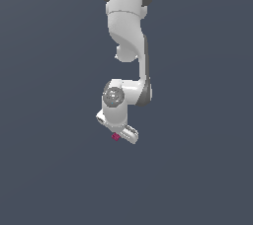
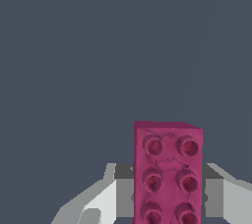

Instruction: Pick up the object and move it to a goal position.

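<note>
White arm (image 1: 127,36) hung down from frame top over dark floor. Gripper (image 1: 116,135) low, pink brick (image 1: 115,137) at its tip, mostly hidden.

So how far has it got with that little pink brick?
The reaching looks done: the end effector is at the brick, whose pink edge peeks out beneath it in the exterior view. In the wrist view the brick sits between the fingers, so gripping seems in hand, though contact is unclear. Carrying it to the goal remains; no goal marker shows.
</note>
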### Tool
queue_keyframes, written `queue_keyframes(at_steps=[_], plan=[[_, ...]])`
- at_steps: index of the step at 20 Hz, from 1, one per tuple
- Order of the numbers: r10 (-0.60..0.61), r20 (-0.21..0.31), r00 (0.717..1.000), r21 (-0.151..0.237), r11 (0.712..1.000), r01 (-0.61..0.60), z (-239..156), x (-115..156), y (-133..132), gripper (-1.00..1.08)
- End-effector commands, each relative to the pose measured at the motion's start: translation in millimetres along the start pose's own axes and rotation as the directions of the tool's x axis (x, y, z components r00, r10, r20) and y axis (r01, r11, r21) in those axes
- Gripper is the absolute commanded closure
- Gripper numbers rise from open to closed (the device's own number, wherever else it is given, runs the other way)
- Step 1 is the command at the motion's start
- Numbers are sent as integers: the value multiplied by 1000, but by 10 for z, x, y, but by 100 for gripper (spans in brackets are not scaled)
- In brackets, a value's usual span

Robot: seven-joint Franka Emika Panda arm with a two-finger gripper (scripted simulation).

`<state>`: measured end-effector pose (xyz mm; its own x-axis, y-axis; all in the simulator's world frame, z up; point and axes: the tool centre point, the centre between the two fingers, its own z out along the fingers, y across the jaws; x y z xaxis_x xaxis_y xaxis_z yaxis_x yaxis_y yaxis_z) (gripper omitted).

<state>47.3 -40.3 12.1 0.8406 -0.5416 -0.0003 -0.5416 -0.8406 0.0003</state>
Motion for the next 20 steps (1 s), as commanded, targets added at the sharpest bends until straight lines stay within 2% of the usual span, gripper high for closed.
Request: queue_keyframes(at_steps=[1,9,20], plan=[[-1,0,1000,0,1000,1,-3,9,-8,108],[-1,0,1000,0,1000,1,-27,162,-61,108],[-1,0,1000,0,1000,1,-86,571,-210,108]])
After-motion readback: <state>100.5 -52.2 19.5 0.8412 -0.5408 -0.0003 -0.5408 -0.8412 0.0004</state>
